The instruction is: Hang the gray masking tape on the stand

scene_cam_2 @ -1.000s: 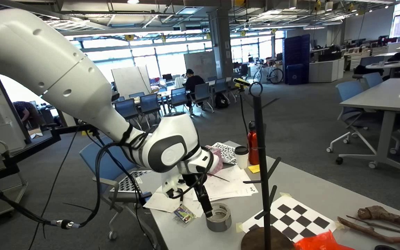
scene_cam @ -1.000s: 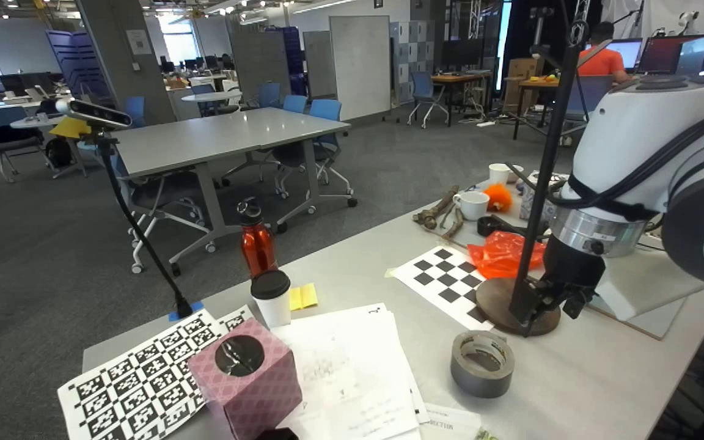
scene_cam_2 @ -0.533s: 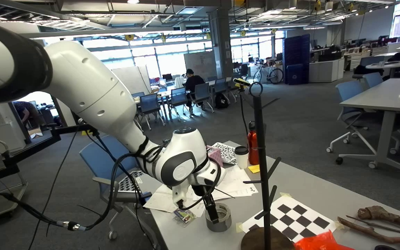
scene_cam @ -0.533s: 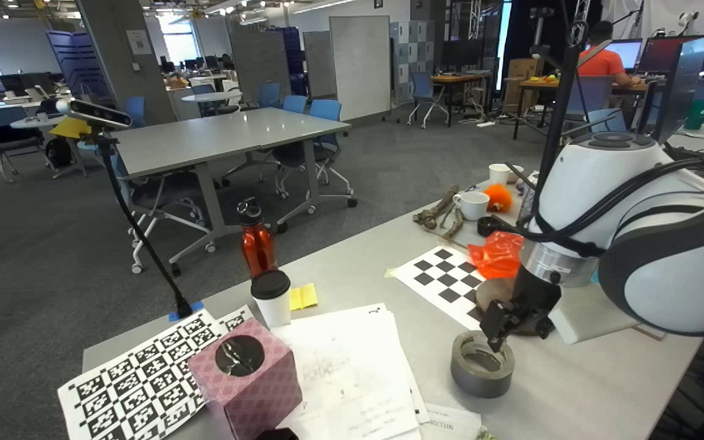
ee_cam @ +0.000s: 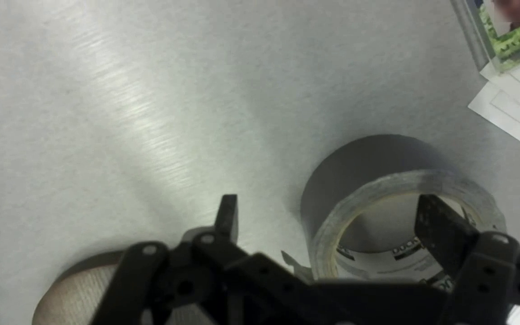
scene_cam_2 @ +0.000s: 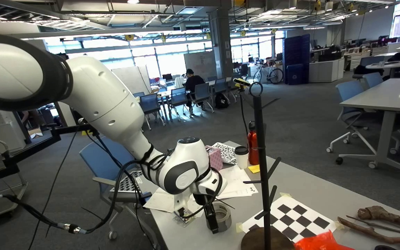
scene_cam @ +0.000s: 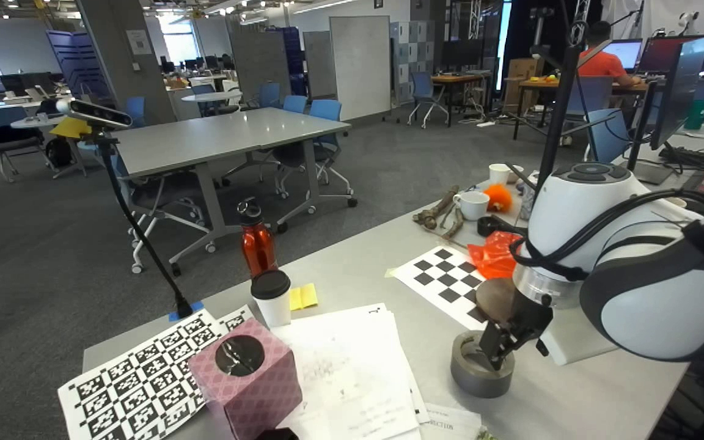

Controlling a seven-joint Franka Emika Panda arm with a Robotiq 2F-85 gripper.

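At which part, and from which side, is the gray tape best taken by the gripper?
Probably by the wall of the tape, on the side roughly facing the stand, coming from above. The tape lies flat, hole upward, so one jaw can go inside, one outside. The open gripper appears placed across that wall.

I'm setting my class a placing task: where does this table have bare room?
Bare: the strip of table between the papers and checkerboard sheet; in the wrist view, the patch bordered by the gray duct tape, stand's base and card. Crowded: around the sticks, white mug and red plastic; at the tape, where the open jaws are.
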